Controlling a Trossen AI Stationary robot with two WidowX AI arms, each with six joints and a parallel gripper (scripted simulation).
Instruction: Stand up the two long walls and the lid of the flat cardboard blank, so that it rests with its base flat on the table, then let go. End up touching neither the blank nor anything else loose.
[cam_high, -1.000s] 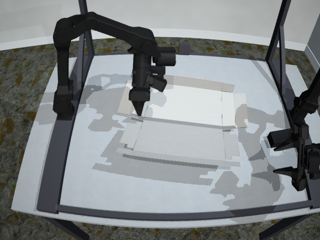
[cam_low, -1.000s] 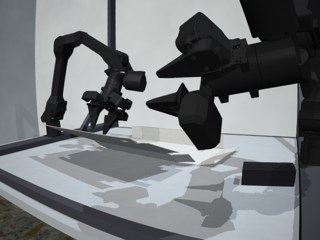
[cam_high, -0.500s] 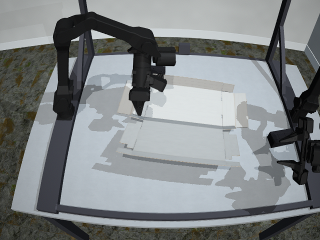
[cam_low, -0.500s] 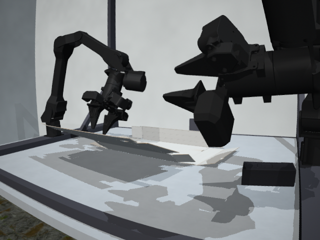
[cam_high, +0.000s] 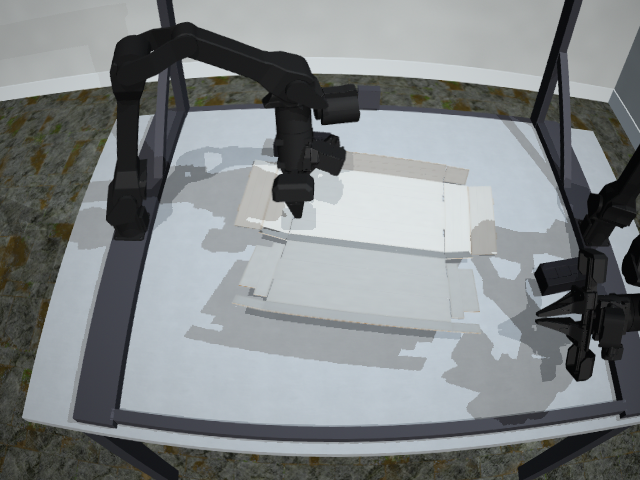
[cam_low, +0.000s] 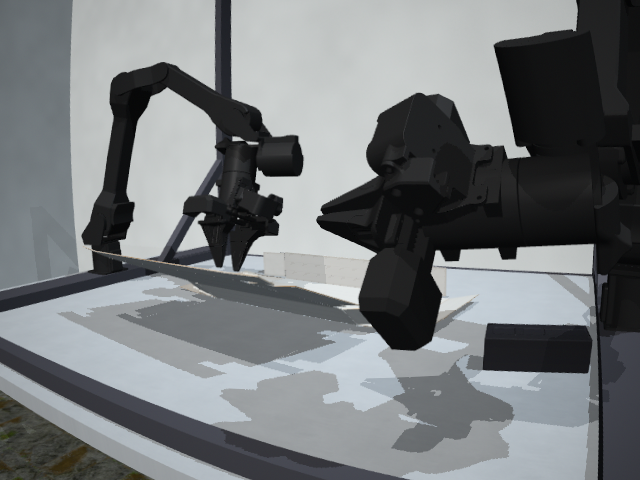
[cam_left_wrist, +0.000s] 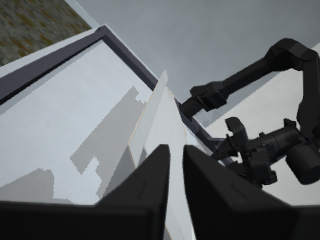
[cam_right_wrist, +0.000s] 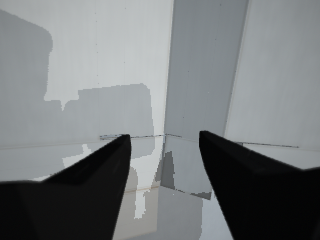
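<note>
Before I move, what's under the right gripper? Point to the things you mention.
Below the right gripper (cam_high: 296, 215) (cam_low: 227, 268) (cam_left_wrist: 209, 169) (cam_right_wrist: 164, 139) is the cardboard blank (cam_high: 382, 206) (cam_low: 232, 289) (cam_left_wrist: 165, 120) (cam_right_wrist: 205, 65); the right wrist view shows panels and creases. Parts behind the dark fingers are hidden there.

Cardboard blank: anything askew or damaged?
Lid panel looks askew: it slants up off the table over its own shadow, with neither left tool nor right tool gripping it. Probably just an unfinished fold; no tears visible.

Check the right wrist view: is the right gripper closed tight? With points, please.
No, the right gripper (cam_high: 296, 215) (cam_low: 228, 267) (cam_left_wrist: 209, 169) (cam_right_wrist: 164, 139) stands open, with the cardboard blank (cam_high: 387, 206) (cam_low: 305, 266) (cam_left_wrist: 160, 120) (cam_right_wrist: 125, 50) visible through the gap between its fingers.
</note>
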